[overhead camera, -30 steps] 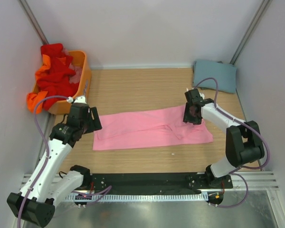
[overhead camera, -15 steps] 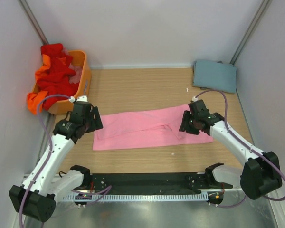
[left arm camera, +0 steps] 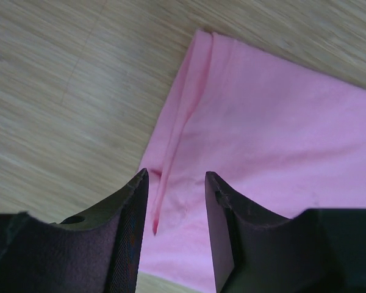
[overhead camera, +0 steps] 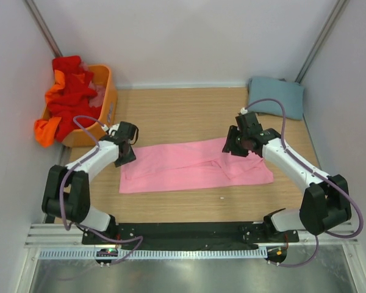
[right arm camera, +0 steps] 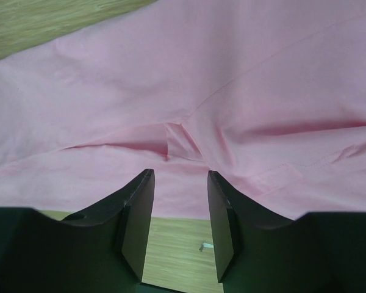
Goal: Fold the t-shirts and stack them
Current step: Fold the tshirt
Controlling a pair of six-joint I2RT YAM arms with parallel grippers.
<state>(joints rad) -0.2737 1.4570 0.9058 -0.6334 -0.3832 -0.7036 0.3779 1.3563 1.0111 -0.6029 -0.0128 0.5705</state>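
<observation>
2 pairs parted, empty: left jaws over pink t-shirt [overhead camera: 189, 168] edge, right jaws over opposite end.

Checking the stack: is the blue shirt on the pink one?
No, the blue shirt lies apart from the pink shirt, in the far corner.

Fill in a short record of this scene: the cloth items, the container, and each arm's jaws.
pink t-shirt: laid out in a long strip on the wooden table
grey-blue t-shirt: folded, far right corner
red t-shirts: heaped in the orange basket, far left
orange t-shirt: hanging over the basket's side
left jaws: open, at the pink t-shirt's left end
right jaws: open, at its far edge, toward the right end
</observation>
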